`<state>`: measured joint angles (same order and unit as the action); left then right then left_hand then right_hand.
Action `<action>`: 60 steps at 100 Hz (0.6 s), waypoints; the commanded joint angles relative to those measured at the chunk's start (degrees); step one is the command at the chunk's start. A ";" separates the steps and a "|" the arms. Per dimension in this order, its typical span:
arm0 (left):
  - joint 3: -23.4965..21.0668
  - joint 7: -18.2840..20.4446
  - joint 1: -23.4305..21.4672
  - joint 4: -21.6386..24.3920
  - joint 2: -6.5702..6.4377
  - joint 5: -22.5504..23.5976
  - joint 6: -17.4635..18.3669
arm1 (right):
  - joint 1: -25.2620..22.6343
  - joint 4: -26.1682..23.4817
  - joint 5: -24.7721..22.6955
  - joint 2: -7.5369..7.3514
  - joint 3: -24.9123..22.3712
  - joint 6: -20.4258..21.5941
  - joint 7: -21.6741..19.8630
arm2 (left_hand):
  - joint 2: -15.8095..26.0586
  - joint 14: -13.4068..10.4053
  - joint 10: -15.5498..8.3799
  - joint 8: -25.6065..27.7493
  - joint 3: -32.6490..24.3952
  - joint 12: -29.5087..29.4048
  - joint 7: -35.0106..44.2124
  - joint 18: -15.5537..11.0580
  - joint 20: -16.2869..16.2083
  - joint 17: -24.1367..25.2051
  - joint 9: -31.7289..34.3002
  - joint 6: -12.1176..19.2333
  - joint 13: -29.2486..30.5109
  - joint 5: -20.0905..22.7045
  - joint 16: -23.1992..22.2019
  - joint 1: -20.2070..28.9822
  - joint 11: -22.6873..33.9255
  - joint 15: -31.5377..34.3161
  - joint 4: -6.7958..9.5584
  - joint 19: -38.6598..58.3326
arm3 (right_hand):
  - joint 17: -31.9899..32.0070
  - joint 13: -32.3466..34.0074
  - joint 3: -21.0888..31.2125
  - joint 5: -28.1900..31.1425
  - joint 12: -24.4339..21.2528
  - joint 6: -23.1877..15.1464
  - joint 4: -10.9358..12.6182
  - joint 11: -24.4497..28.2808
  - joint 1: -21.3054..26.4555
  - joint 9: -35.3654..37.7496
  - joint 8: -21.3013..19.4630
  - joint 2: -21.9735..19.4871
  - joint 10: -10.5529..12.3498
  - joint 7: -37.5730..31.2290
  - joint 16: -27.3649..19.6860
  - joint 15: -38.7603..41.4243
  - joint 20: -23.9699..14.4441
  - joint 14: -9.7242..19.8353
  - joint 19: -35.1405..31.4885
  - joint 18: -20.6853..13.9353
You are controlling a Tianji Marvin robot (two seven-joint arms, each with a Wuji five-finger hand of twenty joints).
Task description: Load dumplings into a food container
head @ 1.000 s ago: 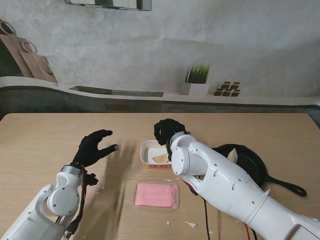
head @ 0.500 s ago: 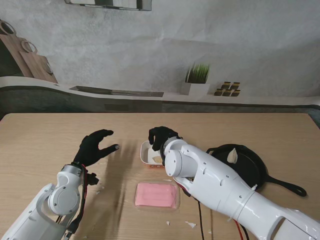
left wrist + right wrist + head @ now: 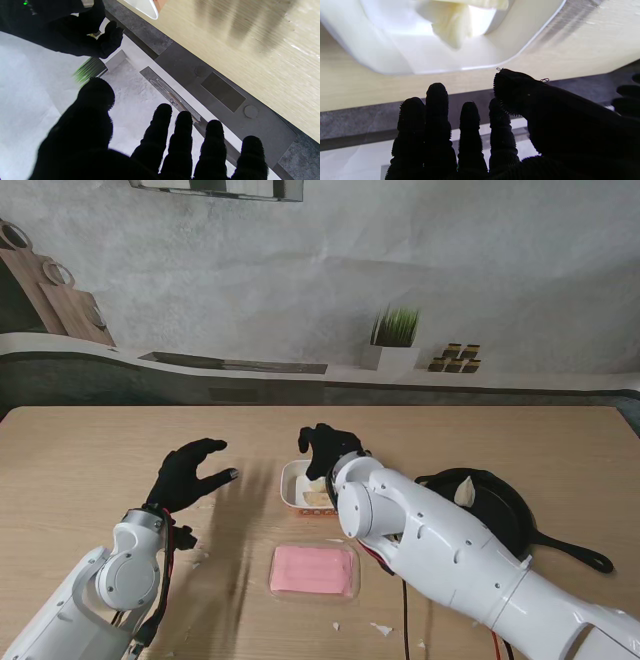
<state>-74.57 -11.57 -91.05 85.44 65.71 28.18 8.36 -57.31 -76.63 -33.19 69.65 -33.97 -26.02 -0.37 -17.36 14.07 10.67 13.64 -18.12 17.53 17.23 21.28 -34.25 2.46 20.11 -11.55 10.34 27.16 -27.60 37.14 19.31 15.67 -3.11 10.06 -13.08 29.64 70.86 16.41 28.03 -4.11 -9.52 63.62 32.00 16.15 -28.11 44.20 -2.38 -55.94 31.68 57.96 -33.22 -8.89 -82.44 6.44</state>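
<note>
With two pale folded dumplings (image 3: 455, 27) lying inside the white rectangular food container (image 3: 293, 485), the black-gloved right hand (image 3: 325, 448) above it, fingers spread and empty, should lift clear before fetching the next dumpling (image 3: 464, 493) from the black skillet (image 3: 500, 515) right of the container.

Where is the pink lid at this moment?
In the stand view the pink lid lies mid-table, nearer to me than the white container, beside the right arm.

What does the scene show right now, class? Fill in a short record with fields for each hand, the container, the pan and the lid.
left hand: open, raised, holding nothing
right hand: open over the container's far side
container: white, two dumplings inside
pan: black, right of container, one dumpling in it
lid: pink, nearer to me than the container
</note>
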 commanded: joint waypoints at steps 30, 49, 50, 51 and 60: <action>-0.26 1.00 -0.22 0.25 0.08 0.45 0.07 | -12.49 -14.71 -11.90 -6.47 -14.31 4.10 -6.96 | 0.05 0.13 0.59 0.83 0.41 0.06 0.23 -0.49 0.18 0.58 0.26 1.58 0.29 0.50 -0.76 0.15 -0.10 -0.30 1.64 -1.80 | 3.49 -4.36 -3.38 -1.94 -1.05 2.85 1.52 -1.63 -4.14 -2.54 2.31 -1.83 0.47 1.62 0.07 -2.59 -1.64 -0.36 3.50 -2.49; -0.29 0.99 -0.20 0.23 0.06 0.50 0.34 | -23.87 -21.96 -23.16 -8.83 -28.15 7.59 -11.68 | 0.12 0.15 0.57 0.89 0.52 0.09 0.25 -0.51 0.14 0.62 0.33 1.71 0.27 0.73 -0.79 0.15 -0.11 -0.40 1.66 -1.83 | 3.95 -4.39 -5.13 -2.32 -1.16 4.19 1.24 -1.78 -5.05 -2.32 3.35 -0.74 0.50 2.21 -0.70 -4.34 -1.36 -1.63 5.39 -1.28; -0.28 0.98 -0.19 0.23 0.06 0.51 0.35 | -24.39 -22.15 -23.67 -8.90 -28.83 7.87 -11.82 | 0.08 0.15 0.61 0.89 0.52 0.08 0.24 -0.51 0.14 0.61 0.29 1.68 0.29 0.74 -0.79 0.19 -0.13 -0.40 1.66 -1.84 | 3.96 -4.39 -5.15 -2.32 -1.16 4.21 1.25 -1.79 -5.03 -2.31 3.37 -0.71 0.50 2.22 -0.71 -4.36 -1.35 -1.63 5.41 -1.27; -0.27 0.99 -0.17 0.22 0.06 0.52 0.36 | -24.86 -22.29 -24.12 -8.96 -29.47 8.18 -11.92 | 0.13 0.14 0.62 0.89 0.52 0.08 0.24 -0.51 0.14 0.61 0.28 1.76 0.26 0.74 -0.79 0.19 -0.14 -0.41 1.66 -1.84 | 3.95 -4.38 -5.14 -2.32 -1.17 4.22 1.26 -1.80 -4.91 -2.31 3.40 -0.57 0.50 2.23 -0.72 -4.39 -1.36 -1.64 5.44 -1.26; -0.15 1.11 0.01 0.16 0.02 0.62 0.41 | -28.48 -23.11 -27.65 -9.41 -34.71 10.46 -13.09 | 0.04 0.17 0.59 0.90 0.57 0.08 0.22 -0.49 0.13 0.60 0.32 1.71 0.30 0.80 -0.81 0.21 -0.16 -0.41 1.66 -1.84 | 3.85 -3.86 -4.82 -1.99 -1.17 4.18 1.34 -1.83 -4.26 -2.30 3.88 -0.04 0.50 2.42 -1.18 -5.27 -0.86 -1.91 7.03 -0.44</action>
<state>-74.81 -11.41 -91.09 85.44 65.65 28.72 8.59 -84.24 -100.78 -61.45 61.75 -67.62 -15.33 -12.68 -17.36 14.07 10.67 13.69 -18.12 17.53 17.23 21.28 -34.25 2.47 20.12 -11.52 10.34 27.18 -27.60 37.14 19.31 15.68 -3.11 10.06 -9.91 26.24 65.79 15.69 27.17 -1.20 -9.52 62.90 28.06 15.03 -24.91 42.95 -1.80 -54.13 31.32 53.67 -33.68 -8.94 -77.08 5.82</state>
